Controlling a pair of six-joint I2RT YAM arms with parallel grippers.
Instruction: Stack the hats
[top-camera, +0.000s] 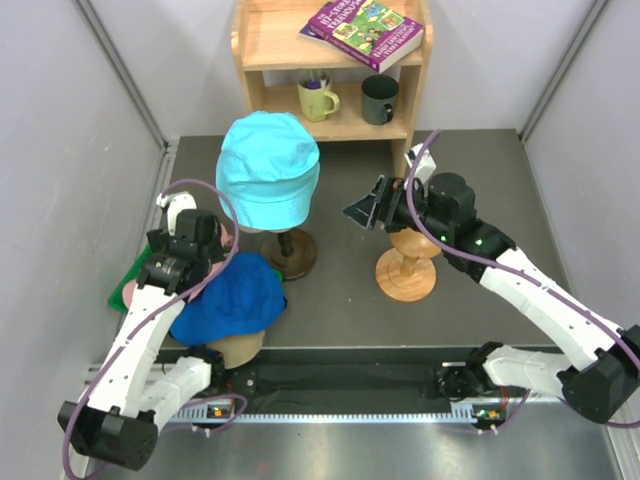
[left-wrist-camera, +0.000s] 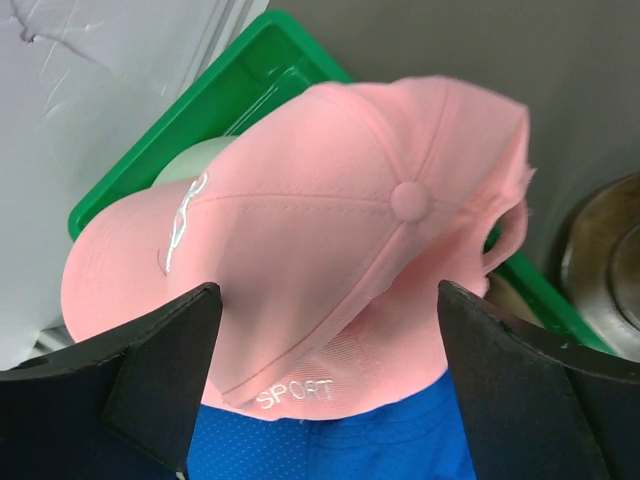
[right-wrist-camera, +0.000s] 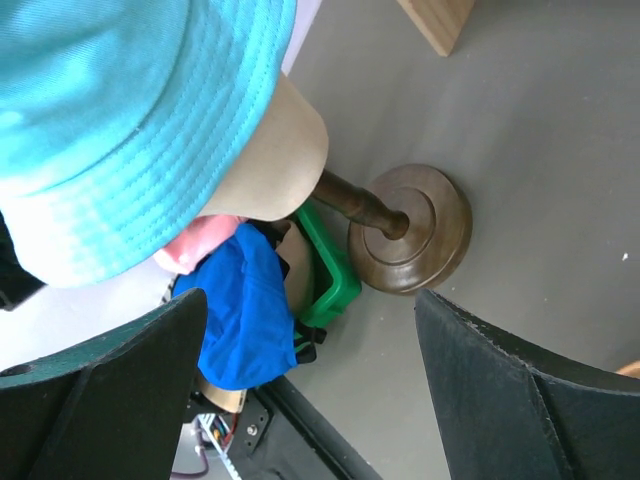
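Several hats show on the counter. At the near left corner a royal blue cap (top-camera: 232, 300) lies over a tan cap (top-camera: 240, 348). Just behind them a pink cap (left-wrist-camera: 330, 220) lies over one green tray (left-wrist-camera: 250, 90). The left gripper (left-wrist-camera: 327, 300) hangs above the pink cap, fingers spread wide, holding nothing. Mid-counter, a cyan bucket hat (top-camera: 268, 168) sits on a beige cap (right-wrist-camera: 275, 150) atop a dark stand (top-camera: 288, 255). The right gripper (top-camera: 365, 210), fingers likewise apart and empty, faces it above a second, lighter stand (top-camera: 406, 270). At the far edge one wooden shelf (top-camera: 275, 40) carries two mugs, a lime mug (top-camera: 318, 98) and a dark mug (top-camera: 379, 98), plus one book (top-camera: 365, 30).
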